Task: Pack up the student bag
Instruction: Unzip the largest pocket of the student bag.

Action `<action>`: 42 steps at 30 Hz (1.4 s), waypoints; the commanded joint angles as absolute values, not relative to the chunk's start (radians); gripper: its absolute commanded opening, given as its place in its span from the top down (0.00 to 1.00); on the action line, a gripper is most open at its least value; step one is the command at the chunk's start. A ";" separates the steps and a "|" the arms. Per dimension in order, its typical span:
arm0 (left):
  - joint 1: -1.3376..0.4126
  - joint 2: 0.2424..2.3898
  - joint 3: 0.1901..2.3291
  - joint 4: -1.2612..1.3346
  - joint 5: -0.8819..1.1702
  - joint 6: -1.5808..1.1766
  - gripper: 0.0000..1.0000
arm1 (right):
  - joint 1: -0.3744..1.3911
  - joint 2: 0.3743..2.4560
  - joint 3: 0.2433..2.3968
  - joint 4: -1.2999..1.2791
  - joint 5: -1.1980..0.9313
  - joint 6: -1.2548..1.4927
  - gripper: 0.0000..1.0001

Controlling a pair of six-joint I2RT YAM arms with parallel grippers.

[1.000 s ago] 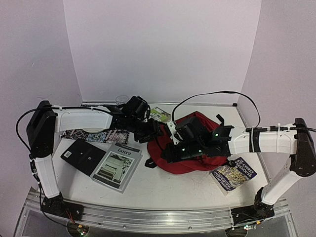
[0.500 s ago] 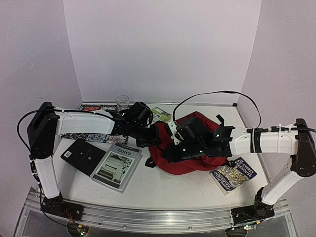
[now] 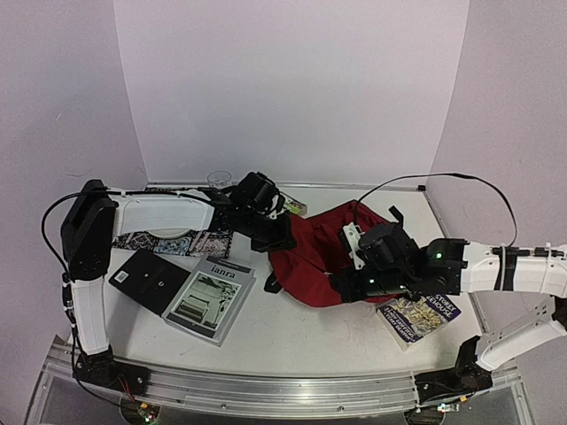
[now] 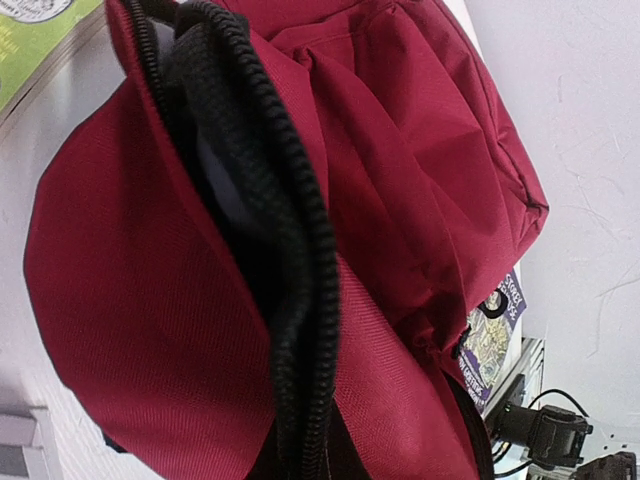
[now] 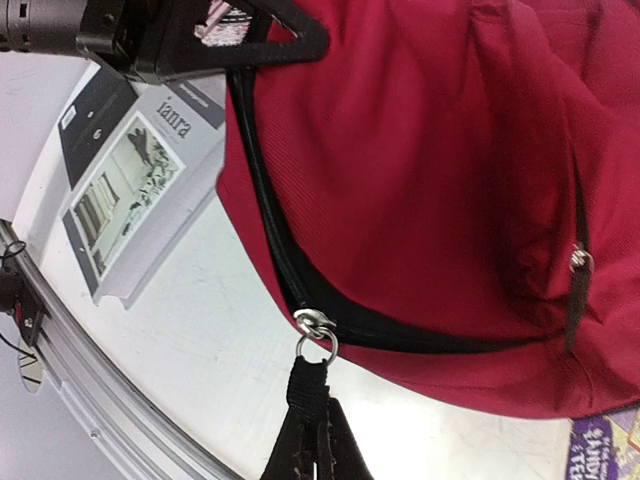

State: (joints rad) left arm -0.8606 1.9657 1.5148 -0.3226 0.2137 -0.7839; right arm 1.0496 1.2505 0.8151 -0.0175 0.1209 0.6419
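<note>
The student bag (image 3: 312, 255) lies mid-table, dark red with black zips. My left gripper (image 3: 281, 237) is at the bag's left end, shut on the black zip edge (image 4: 300, 300) of the gaping opening; its fingers barely show in the left wrist view. My right gripper (image 3: 342, 286) is at the bag's near edge. In the right wrist view its fingertips (image 5: 300, 455) pinch the black fabric pull tab (image 5: 308, 385), which hangs from the zip slider's metal ring (image 5: 316, 330). The zip track (image 5: 270, 230) behind the slider looks closed.
A grey magazine (image 3: 213, 297) and a black notebook (image 3: 149, 279) lie at the left front. Patterned books (image 3: 190, 242) sit under the left arm. A purple book (image 3: 418, 314) lies right of the bag. A glass (image 3: 219, 180) and a green book (image 3: 294, 206) stand at the back.
My left gripper went from open to shut on the bag's zip edge. My right arm drew back to the right with the pull tab, stretching the bag out.
</note>
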 commanded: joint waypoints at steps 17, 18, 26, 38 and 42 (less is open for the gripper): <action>-0.767 1.903 1.489 -0.382 0.167 -0.609 1.00 | 0.809 1.074 0.712 -0.322 0.190 0.678 1.00; -0.765 1.892 1.478 -0.382 0.166 -0.609 1.00 | 0.790 1.078 0.716 -0.337 0.192 0.675 1.00; -0.770 1.882 1.436 -0.378 0.209 -0.637 1.00 | 0.682 1.138 0.744 -0.412 0.199 0.653 1.00; -0.804 1.869 1.393 -0.326 0.246 -0.684 1.00 | 0.453 1.216 0.850 -0.417 0.231 0.512 1.00; -0.836 1.872 1.388 -0.296 0.260 -0.707 1.00 | 0.401 1.271 0.893 -0.405 0.233 0.454 1.00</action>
State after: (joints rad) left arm -0.8421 1.9301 1.4138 -0.2489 0.3077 -0.6961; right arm 0.4865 1.2284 0.8404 -0.2744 0.0811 0.5280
